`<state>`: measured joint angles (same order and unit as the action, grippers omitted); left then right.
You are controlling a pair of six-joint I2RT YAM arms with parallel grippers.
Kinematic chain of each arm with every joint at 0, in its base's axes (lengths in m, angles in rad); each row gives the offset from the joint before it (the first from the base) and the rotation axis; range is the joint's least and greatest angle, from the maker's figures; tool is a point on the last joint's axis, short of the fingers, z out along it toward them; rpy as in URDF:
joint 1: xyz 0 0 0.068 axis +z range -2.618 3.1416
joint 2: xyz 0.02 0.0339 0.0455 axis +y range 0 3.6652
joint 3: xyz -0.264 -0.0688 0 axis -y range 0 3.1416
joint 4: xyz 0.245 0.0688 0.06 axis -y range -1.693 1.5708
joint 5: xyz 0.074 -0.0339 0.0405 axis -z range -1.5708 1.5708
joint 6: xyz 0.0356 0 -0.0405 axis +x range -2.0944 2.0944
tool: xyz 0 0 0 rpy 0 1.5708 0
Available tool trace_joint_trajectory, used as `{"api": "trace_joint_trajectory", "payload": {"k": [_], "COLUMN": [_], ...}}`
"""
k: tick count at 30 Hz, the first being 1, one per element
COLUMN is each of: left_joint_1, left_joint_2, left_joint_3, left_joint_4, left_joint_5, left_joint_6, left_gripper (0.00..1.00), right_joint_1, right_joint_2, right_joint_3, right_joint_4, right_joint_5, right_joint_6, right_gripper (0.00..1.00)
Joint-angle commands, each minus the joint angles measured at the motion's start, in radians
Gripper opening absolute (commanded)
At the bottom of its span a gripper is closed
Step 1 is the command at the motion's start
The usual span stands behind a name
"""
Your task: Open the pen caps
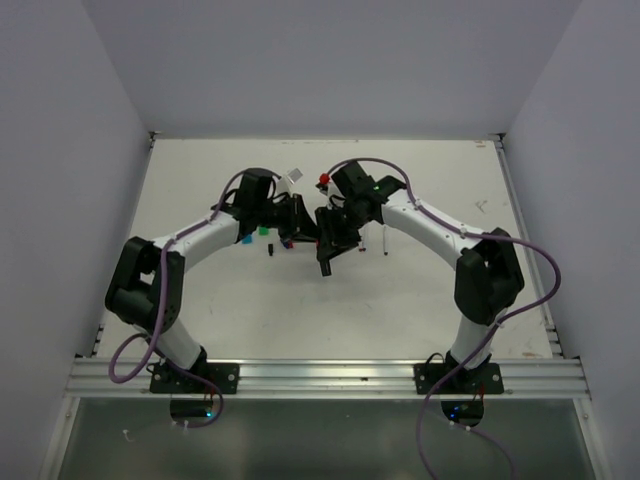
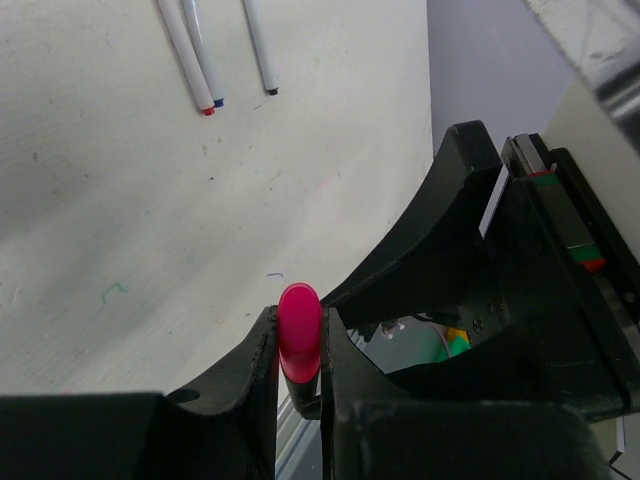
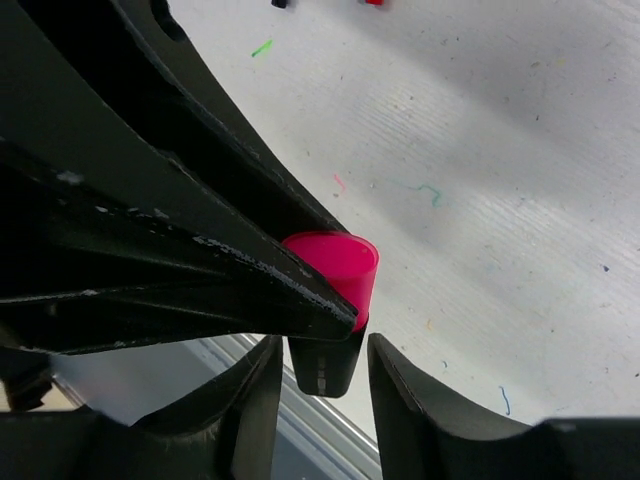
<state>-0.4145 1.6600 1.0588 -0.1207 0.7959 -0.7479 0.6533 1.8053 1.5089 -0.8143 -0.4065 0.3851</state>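
L arm [image 1: 190,250] arcs in from the near-left corner of the table [image 1: 400,310] toward mid-table. Beside its forearm, on the surface, sit a blue cap [image 1: 247,241] and, just right of it, a green cap [image 1: 263,230], both loose & apart from any pen.

L gripper [image 2: 299,350] is narrow, fingers [image 2: 262,365] pressed on both sides of the pink cap [image 2: 299,320], no gap seen in its wrist view. The cap is off the table, at the spot where the two grippers meet, approx. mid-table. It sits on the end of a black highlighter barrel [image 3: 325,372]; cap & barrel look joined, no gap btw. them.

R gripper [image 3: 323,342] faces the L one head-on. Its fingers [image 3: 400,410] bracket the barrel's other end at a part-open setting. A sliver of space seems to show on each side, so can't tell if they actually touch it.

On top of the R gripper sits a small red piece.

Just right of the meeting point lie thin white pens, side by side & roughly parallel: red-tipped pen [image 2: 182,50], blue-tipped pen [image 2: 200,50] right next to it, black-tipped pen [image 2: 258,45] a bit apart. All flat on the table.

R arm [image 1: 440,230] comes in from the near-right corner, purple cable [image 1: 540,265] looping off it.
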Motion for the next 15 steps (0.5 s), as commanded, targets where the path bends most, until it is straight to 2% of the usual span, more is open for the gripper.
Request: {"api": "trace_joint_trajectory", "payload": {"k": [1, 5, 6, 9, 15], "left_joint_1": [-0.001, 0.029, 0.039, 0.069, 0.079], "left_joint_2": [0.026, 0.026, 0.02, 0.012, 0.007], "left_joint_3": [0.038, 0.012, 0.001, -0.011, -0.034], "left_joint_4": [-0.025, 0.085, 0.167, 0.252, 0.427], "left_joint_5": [0.058, 0.143, 0.175, 0.21, 0.255], "left_joint_6": [0.005, -0.065, -0.109, -0.159, -0.275], "left_gripper": [0.0, 0.0, 0.0, 0.0, 0.0], "right_joint_1": [-0.038, -0.079, -0.098, -0.133, -0.144], "right_joint_2": [-0.05, -0.09, -0.101, -0.116, -0.1], "right_joint_3": [0.016, -0.076, -0.12, -0.199, -0.239], "right_joint_4": [0.023, 0.075, 0.117, 0.237, 0.423], "right_joint_5": [-0.085, -0.247, -0.279, -0.432, -0.62], "right_joint_6": [-0.012, -0.043, -0.042, 0.006, 0.11], "right_gripper": [0.45, 0.5, 0.5, 0.5, 0.45]}}
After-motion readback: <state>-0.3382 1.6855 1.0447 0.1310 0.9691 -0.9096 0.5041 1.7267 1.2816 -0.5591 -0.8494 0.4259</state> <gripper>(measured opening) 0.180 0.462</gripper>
